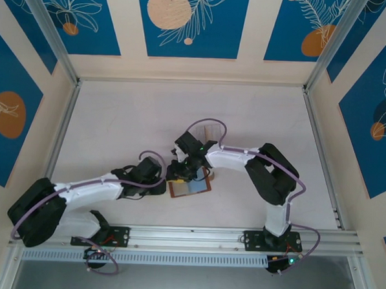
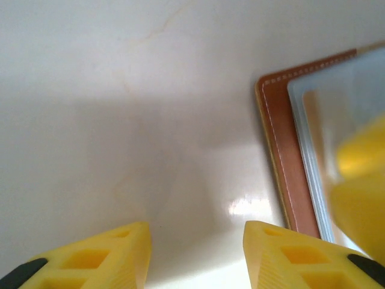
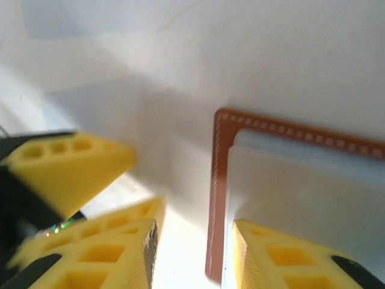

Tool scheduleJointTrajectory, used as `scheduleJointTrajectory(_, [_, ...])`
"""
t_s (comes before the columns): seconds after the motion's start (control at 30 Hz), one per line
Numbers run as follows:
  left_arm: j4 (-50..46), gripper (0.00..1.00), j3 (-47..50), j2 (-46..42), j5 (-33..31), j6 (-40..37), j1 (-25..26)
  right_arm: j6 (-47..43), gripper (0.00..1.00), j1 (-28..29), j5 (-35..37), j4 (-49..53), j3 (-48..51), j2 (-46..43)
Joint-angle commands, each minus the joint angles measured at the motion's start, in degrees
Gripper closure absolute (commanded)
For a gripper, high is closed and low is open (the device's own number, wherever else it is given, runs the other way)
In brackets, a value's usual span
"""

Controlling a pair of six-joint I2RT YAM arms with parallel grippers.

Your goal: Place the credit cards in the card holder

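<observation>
The card holder (image 1: 189,187) lies open and flat on the pale desk (image 1: 130,115), in its near half, between the two wrists in the overhead view. A brown stitched border frames pale bluish inner sleeves; whether any of the credit cards sits in them cannot be told.

The left end effector (image 2: 195,262) extends from the left arm, low over the desk, just beside the holder's left edge. In the left wrist view its yellow fingers (image 2: 102,259) stand spread, bare desk shows in the gap, and they grip nothing. The holder's brown edge runs up the right of that view, beside the right-hand finger.

The right end effector (image 3: 194,259) hangs over that same left edge. In the right wrist view its jaws are also parted: one finger is over the pale sleeve, the other over bare desk, and the brown border runs through the gap between them. No pinch on it can be seen. A blurred yellow finger of the left end effector shows close by at the left of that view.

A clear slotted stand (image 1: 211,129) stands farther back on the desk, apart from the holder
</observation>
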State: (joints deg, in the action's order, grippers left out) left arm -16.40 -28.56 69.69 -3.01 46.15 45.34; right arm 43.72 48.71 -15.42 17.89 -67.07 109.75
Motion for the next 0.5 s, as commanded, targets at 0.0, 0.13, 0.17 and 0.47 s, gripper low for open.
scheduleJointTrajectory(0.0, [-4.4, 0.53, 0.5, -3.7, 0.8, -0.2, 0.6, 3.1, 0.61, -0.9, -0.3, -3.9, 1.2, 1.5])
scheduleJointTrajectory(0.13, [-2.6, 0.51, -0.1, -4.1, 2.4, -1.5, 0.9, 5.8, 0.60, -2.6, -1.6, -5.5, 2.5, 1.5])
scheduleJointTrajectory(0.17, [-1.6, 0.50, -0.1, -3.8, 2.8, -1.5, 1.2, 6.4, 0.60, -3.0, -2.5, -6.4, 3.0, 1.2])
scheduleJointTrajectory(0.47, [4.2, 0.48, -2.2, 1.0, 3.0, -2.0, 2.8, 3.3, 0.58, -4.5, -5.1, -3.0, 2.0, -4.3])
